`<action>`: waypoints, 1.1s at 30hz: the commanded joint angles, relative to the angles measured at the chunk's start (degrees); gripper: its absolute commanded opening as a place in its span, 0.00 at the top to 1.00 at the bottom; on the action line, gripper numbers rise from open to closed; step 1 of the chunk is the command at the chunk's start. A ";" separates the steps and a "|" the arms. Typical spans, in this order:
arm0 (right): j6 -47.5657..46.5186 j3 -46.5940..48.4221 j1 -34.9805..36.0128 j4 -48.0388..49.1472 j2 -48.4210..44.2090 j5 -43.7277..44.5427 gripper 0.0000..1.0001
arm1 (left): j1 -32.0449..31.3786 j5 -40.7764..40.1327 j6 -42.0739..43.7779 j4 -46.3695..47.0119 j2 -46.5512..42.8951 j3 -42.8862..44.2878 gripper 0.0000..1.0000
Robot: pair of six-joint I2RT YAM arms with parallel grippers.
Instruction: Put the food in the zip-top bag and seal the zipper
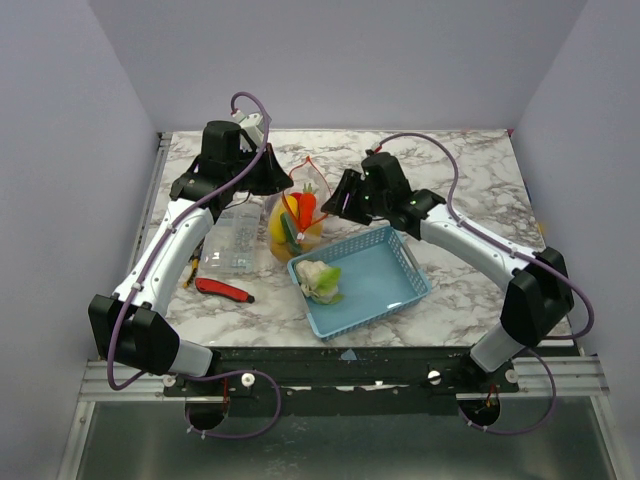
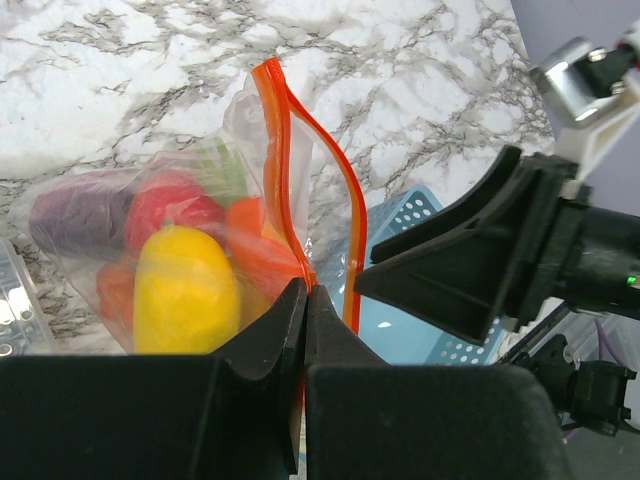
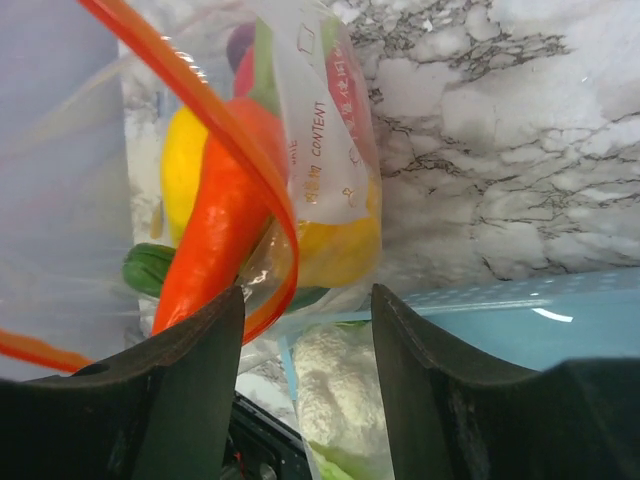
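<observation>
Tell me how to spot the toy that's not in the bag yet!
Find the marble table, then the blue basket near its front edge. In the basket's left end lies a lumpy white cauliflower with pale green leaves. It is the only toy lying alone; the others are bunched inside the clear bag.

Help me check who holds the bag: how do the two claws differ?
The left claw is shut; the right claw is open. The left claw pinches the zipper; the right claw grips nothing, the strip looping loose before it. Both are at the zip-top bag's mouth.
</observation>
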 commanded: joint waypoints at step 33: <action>-29.62 29.29 -0.50 -12.02 16.92 -16.11 0.92 | 4.83 7.91 -52.78 35.82 -6.19 -29.31 1.00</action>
